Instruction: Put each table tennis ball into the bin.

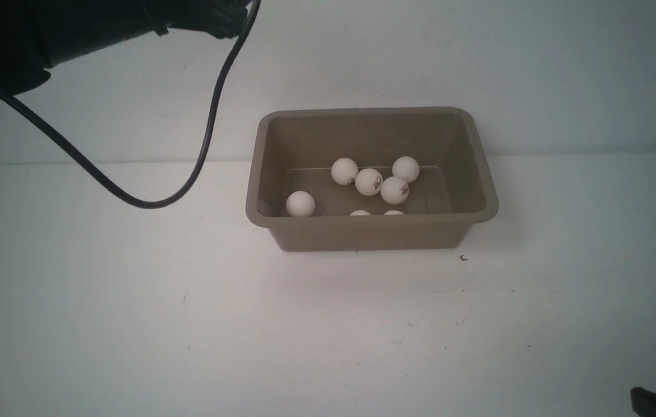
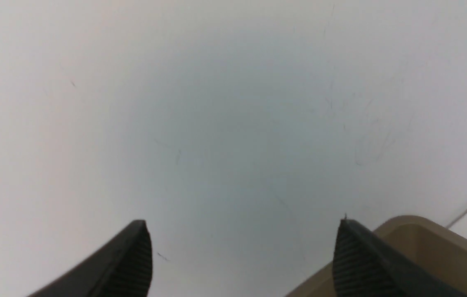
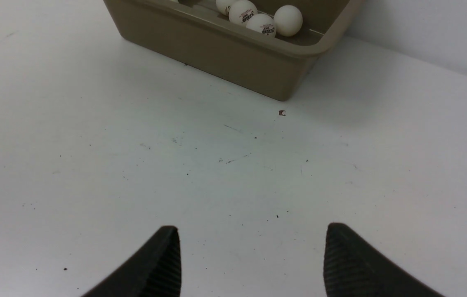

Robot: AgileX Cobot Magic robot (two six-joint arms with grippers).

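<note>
Black cable [image 1: 207, 139] looping left of bin [image 1: 371, 236], white tabletop [image 1: 235, 336]

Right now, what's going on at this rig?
The robot is on a job of putting table tennis balls in a bin, and neither arm is holding anything. The left gripper and the right gripper both have their jaws open with nothing between them. The brown-grey bin stands on the white table, and every ball in view is inside it: five show well, and two more just peek over the near rim.
</note>
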